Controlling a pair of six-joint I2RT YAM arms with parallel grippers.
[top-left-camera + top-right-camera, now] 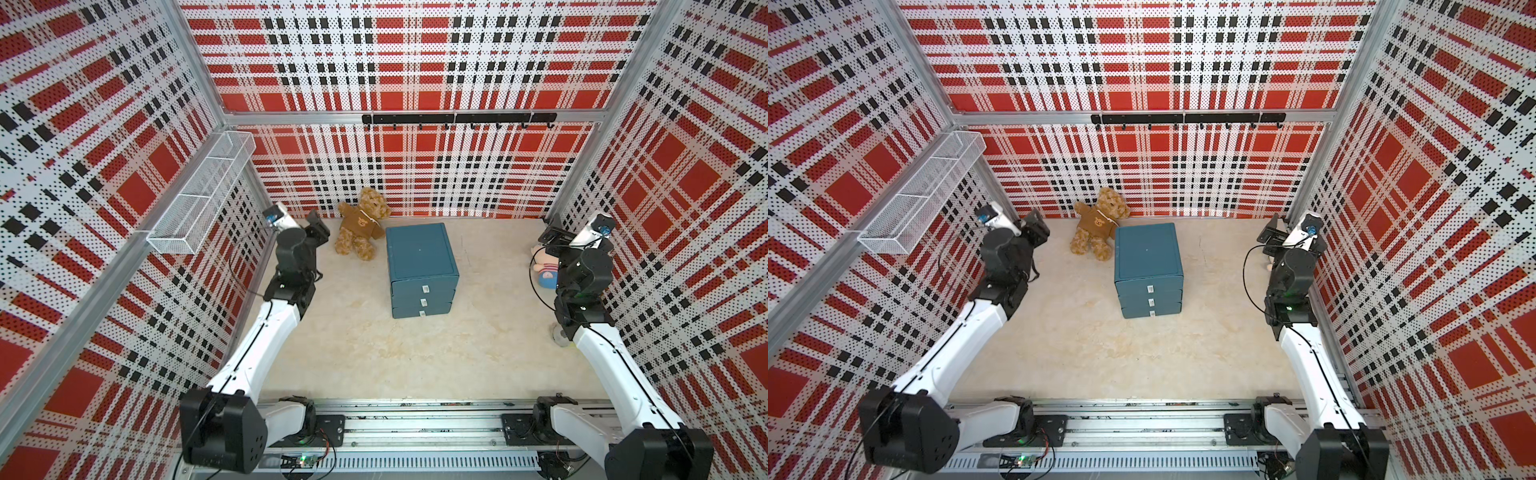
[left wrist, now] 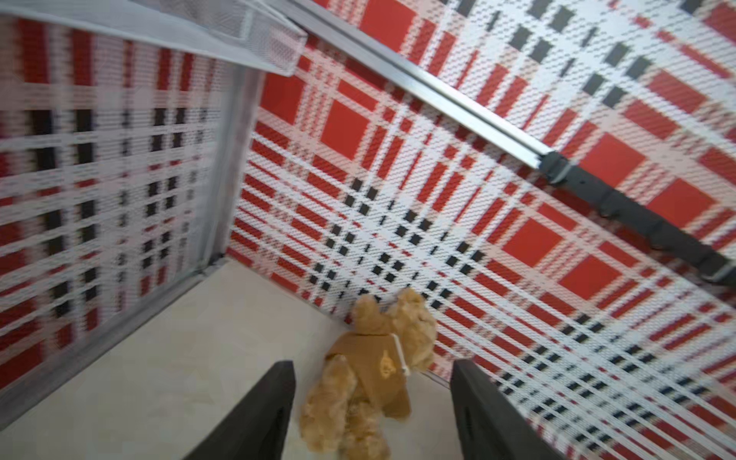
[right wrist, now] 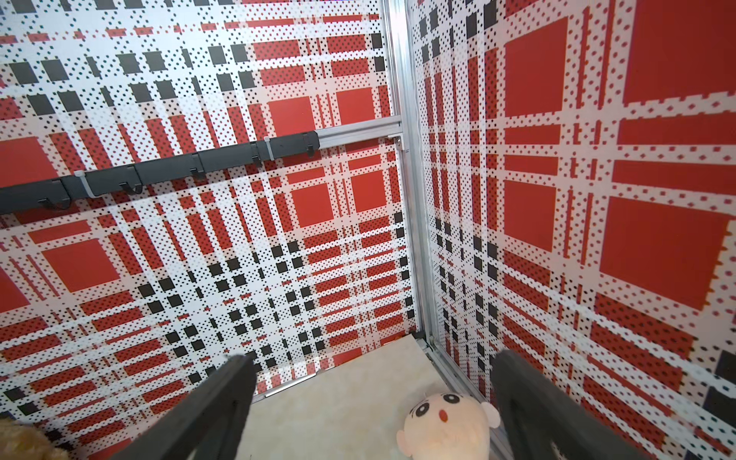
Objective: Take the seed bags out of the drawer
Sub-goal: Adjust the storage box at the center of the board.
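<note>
I see the left fingers (image 2: pixel 259 418) and the right fingers (image 3: pixel 215 406) both spread and empty, well apart from the blue drawer cabinet (image 1: pixel 419 253) standing shut on the table (image 1: pixel 374 357).

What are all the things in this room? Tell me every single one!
drawer chest: one, teal, middle of the table, its three drawers all shut
teddy bear: one, brown with a brown jumper, lying by the back wall, beside the chest
plush doll: one, pale face, far corner on the robot's right
mesh basket: one, white, hung high on a side wall
hook rail: one, black, on the back wall
table: one, beige
seed bags: none showing
left tool: one, black, open, near the teddy bear
right tool: one, black, open, above the plush doll
</note>
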